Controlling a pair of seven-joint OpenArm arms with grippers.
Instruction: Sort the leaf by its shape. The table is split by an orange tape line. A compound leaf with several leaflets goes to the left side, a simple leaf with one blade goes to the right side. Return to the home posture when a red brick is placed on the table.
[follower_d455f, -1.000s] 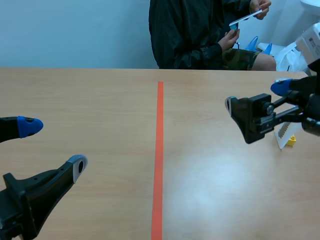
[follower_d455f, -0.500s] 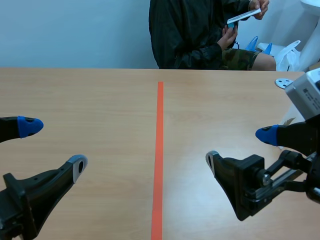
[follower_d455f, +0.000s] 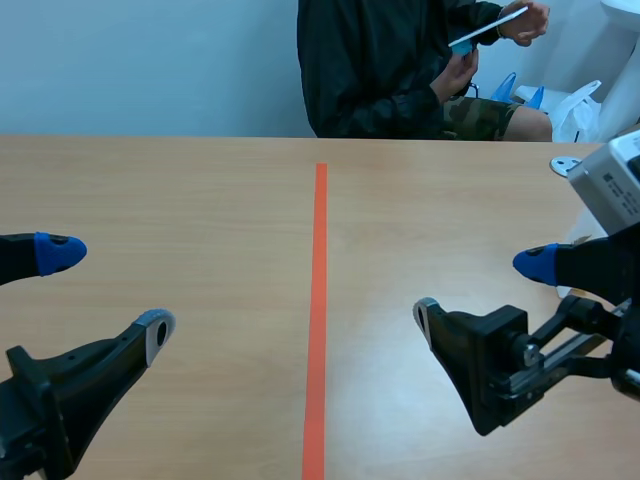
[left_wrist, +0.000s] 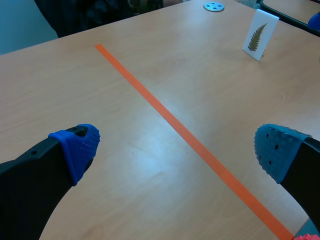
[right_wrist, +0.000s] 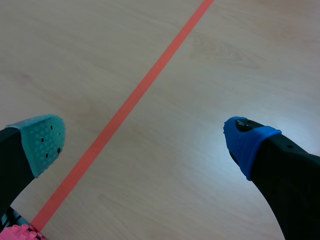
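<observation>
A white card with a fern-like compound leaf stands upright on the table's right side, far ahead of my left gripper; in the scene view my right arm hides it. My left gripper hovers open and holding nothing over the near left of the table, with its blue pads wide apart. Low over the near right side, just right of the orange tape line, my right gripper is also open with nothing between its fingers. Under the right gripper lies the tape line on bare wood.
A small grey disc lies at the far right edge, also seen as the grey disc beyond the card. A person sits across the table holding a flat card in both hands. A white bag is behind the table.
My right gripper has moved from beside the card at the far right back toward the near edge and leftward, staying open. The left arm has not moved.
</observation>
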